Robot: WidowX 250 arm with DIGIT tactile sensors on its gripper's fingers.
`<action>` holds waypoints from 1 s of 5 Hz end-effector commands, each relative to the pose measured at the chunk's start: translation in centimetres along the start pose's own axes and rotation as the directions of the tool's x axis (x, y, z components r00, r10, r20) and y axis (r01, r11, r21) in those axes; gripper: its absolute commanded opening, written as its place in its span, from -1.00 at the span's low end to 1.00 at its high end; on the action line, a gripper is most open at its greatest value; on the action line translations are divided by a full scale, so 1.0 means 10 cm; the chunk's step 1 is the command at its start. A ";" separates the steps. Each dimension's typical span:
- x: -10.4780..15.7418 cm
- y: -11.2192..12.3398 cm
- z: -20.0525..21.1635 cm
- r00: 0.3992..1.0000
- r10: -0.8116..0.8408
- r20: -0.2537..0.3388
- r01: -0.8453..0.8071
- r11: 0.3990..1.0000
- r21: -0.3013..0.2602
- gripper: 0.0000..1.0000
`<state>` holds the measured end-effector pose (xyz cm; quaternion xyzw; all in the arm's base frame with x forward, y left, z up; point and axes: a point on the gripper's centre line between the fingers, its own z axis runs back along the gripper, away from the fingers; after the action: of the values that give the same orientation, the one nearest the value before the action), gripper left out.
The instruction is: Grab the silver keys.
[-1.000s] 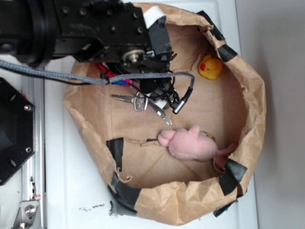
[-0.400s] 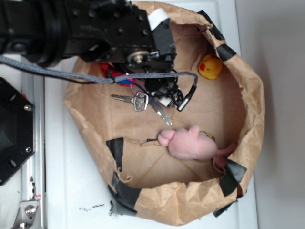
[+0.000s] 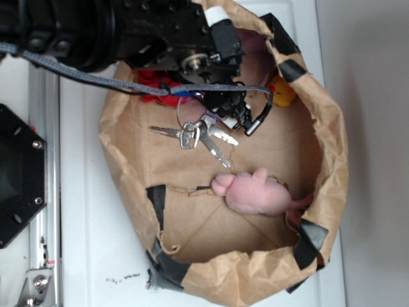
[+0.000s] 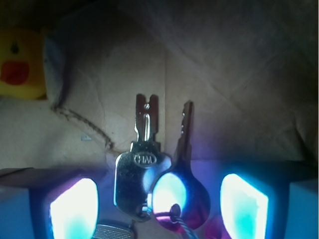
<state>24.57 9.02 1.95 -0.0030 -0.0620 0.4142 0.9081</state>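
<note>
The tool [image 3: 225,116] hangs over the floor of the brown paper bag [image 3: 332,153]; whether its fingers [image 4: 75,209] pinch anything I cannot tell. The silver keys [image 3: 198,135] lie right at the fingertips, fanned out on a wire ring; the wrist view shows two keys between the glowing pads. Just beyond the tool sits a yellow rubber duck [image 3: 284,94]. A pink plush toy [image 3: 255,193] lies past the keys.
</note>
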 end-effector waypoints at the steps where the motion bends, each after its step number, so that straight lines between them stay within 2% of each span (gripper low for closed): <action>1: -0.01 0.15 0.16 0.999 0.046 -0.002 -0.046 0.997 -0.054 -1.00; 5: -0.13 0.32 0.29 0.998 0.060 -0.011 -0.061 0.994 -0.094 -1.00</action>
<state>21.53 8.63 3.64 -0.0473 -0.0641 0.4253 0.9015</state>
